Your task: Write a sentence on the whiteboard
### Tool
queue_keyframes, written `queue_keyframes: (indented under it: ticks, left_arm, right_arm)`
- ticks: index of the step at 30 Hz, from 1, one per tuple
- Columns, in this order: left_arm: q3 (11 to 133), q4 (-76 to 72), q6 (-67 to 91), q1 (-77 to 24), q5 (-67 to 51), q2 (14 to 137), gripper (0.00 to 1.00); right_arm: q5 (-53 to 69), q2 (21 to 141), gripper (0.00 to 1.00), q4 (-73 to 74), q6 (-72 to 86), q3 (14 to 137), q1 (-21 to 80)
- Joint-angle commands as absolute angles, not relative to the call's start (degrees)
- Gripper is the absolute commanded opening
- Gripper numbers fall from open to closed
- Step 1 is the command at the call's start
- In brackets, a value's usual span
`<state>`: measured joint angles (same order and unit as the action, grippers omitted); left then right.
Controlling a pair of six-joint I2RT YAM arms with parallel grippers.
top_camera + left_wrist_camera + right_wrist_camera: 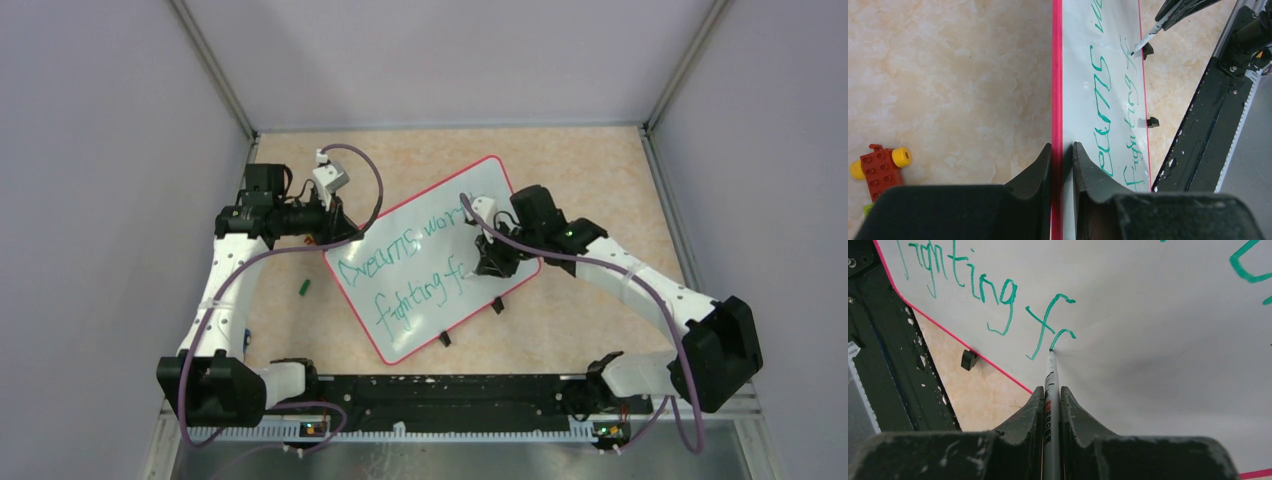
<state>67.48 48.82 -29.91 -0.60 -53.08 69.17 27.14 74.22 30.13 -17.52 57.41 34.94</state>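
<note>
The whiteboard [400, 310], white with a thin red rim, lies tilted on the table. Green lettering, the sentence [395, 250], runs in two lines across it and reads about "Dreams wor" over "fighting f". My left gripper [335, 226] is shut on the board's far-left rim [1056, 100]; one finger [1035, 172] is outside and one on the white face. My right gripper [492, 262] is shut on a thin grey marker [1049, 390]. The marker's tip touches the board at the last green stroke after "f" [1058, 337]. The marker also shows in the left wrist view [1153, 32].
A small green object [304, 287] lies on the table left of the board. A red and yellow toy block piece [880, 165] lies near my left gripper. Black feet [445, 339] stick out under the board's near edge. The black base rail [440, 395] runs along the near edge.
</note>
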Motion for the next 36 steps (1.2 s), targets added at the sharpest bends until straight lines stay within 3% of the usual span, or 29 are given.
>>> queue_keyframes:
  ticks: [1, 22, 36]
  left_arm:
    - [67.4, 48.9, -31.5, -1.8, -53.4, 69.6, 0.00]
    - [67.5, 49.1, -31.6, -1.9, -53.2, 69.7, 0.00]
    - [67.6, 49.1, -31.5, -1.9, -53.2, 69.6, 0.00]
  right_arm:
    - [25.0, 72.1, 0.00, 29.2, -19.0, 57.3, 34.2]
    - [26.6, 75.1, 0.00, 28.4, -18.0, 64.4, 32.3]
    - [30.4, 71.3, 0.00, 29.8, -18.2, 62.5, 32.5]
